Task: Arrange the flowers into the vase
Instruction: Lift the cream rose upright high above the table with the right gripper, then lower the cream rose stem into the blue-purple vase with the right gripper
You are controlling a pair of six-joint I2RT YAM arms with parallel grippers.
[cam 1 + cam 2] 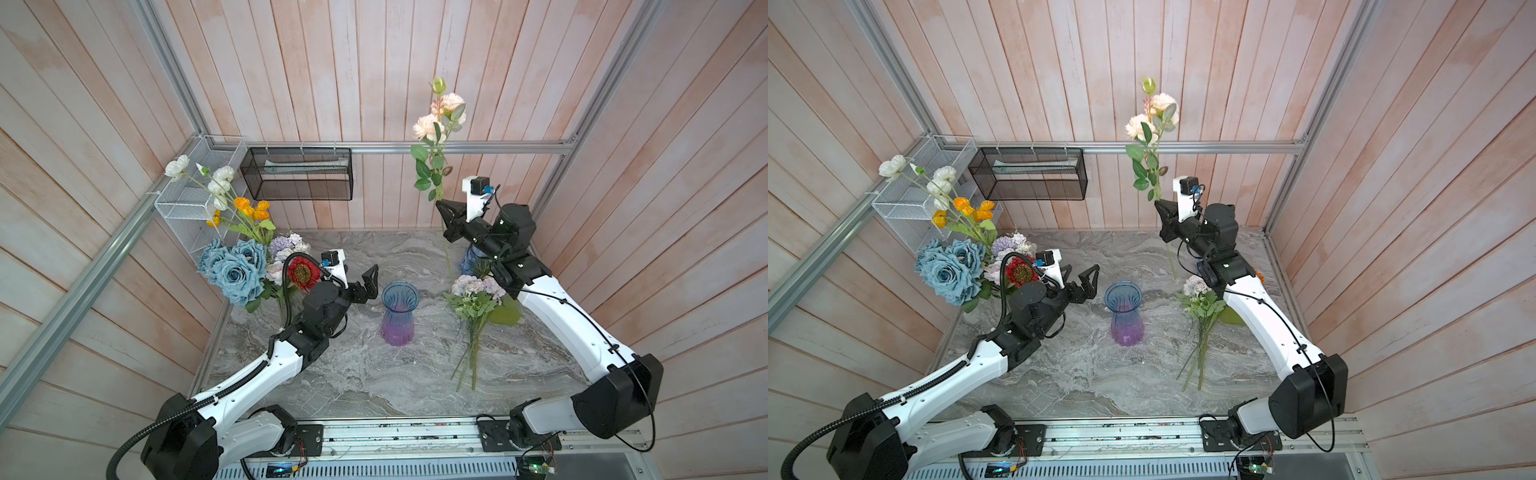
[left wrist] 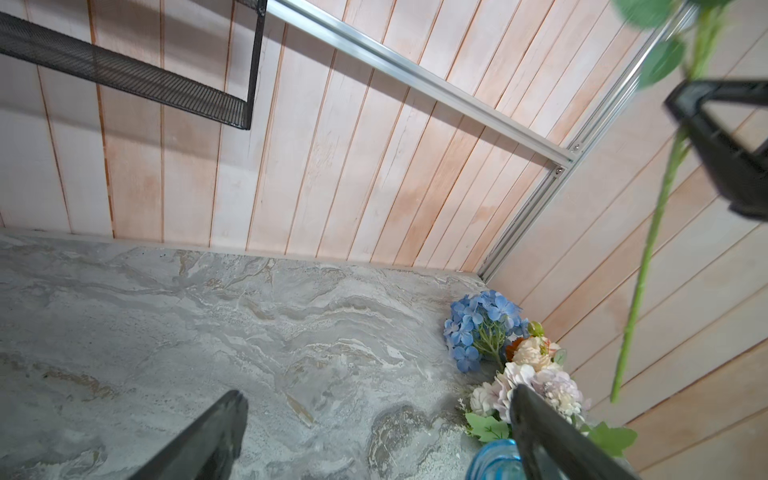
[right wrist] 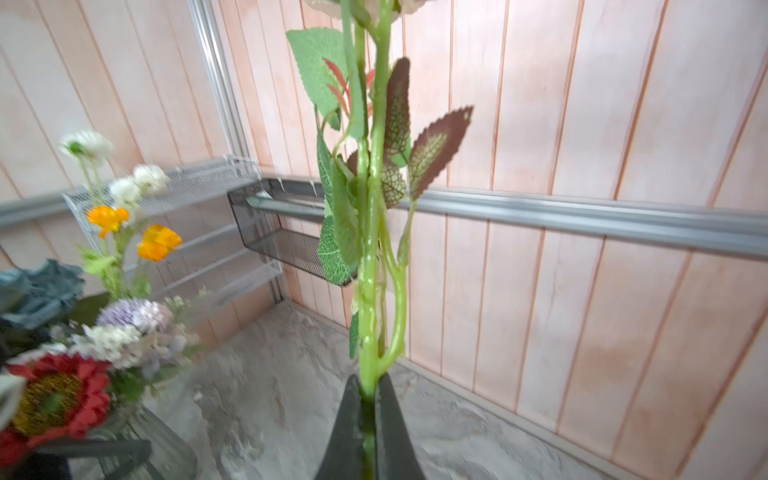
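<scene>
Right end effector [image 1: 442, 208], upper right, clamps the peach rose [image 1: 424, 126] stem; left end effector [image 1: 368, 286] gapes left of the vase [image 1: 399, 313].

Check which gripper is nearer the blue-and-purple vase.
Left. The left gripper, open, hangs close beside the vase, near its rim. The right gripper is raised well away toward the back right, shut on the stem of the peach roses.

Peach roses [image 1: 1139, 126] upright in right jaws; left jaws spread beside vase [image 1: 1124, 313].
</scene>
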